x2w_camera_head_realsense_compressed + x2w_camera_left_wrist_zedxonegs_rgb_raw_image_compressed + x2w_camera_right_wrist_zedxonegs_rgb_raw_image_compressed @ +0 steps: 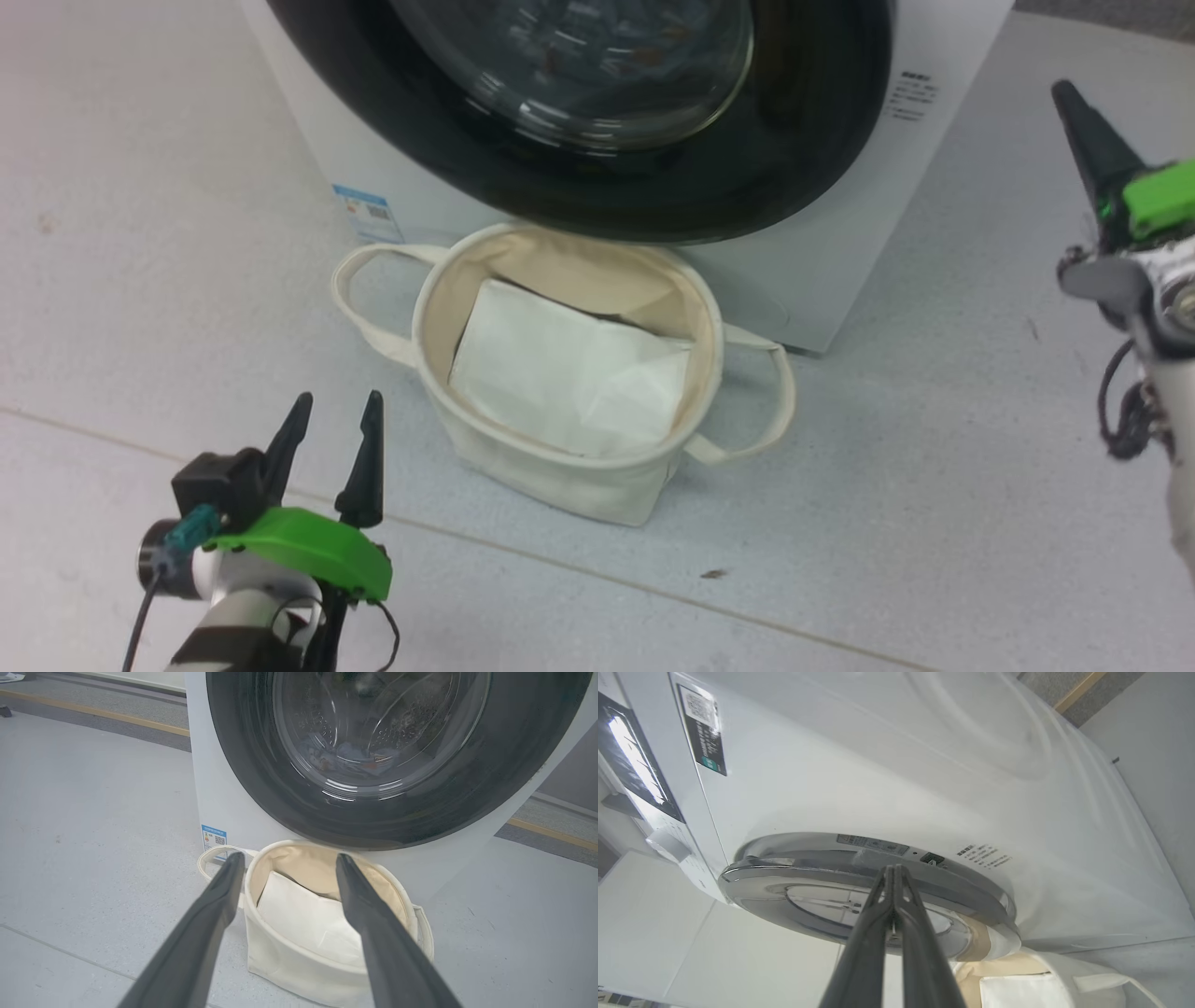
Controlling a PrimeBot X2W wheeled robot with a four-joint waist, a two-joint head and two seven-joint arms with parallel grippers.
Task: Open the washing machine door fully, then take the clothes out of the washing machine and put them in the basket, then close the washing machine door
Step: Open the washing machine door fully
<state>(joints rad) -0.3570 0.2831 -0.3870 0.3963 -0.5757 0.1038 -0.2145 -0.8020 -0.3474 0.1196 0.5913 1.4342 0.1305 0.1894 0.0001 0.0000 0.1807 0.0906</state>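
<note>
The left gripper is nearest, low at the near left, its fingers spread wide with nothing between them. They point at the basket.

Behind it stands the washing machine, a white box across the far side. The washing machine door, with its glossy black rim and bulging glass, lies closed against the front. Through the glass, in the left wrist view, the clothes show as a blue and orange heap low in the drum.

The basket stands on the floor just in front of the machine, under the door's lower rim, between the left gripper and the door. It holds a flat folded white sheet.

The right gripper hangs at the far right, beside the machine, with its fingers pressed together on nothing. In its wrist view the tips line up with the door's edge; I cannot tell whether they touch it.

The floor is pale grey and speckled, with a thin seam across the near part. A blue label sticker sits low on the machine's left front. A dark speck lies near the seam.
</note>
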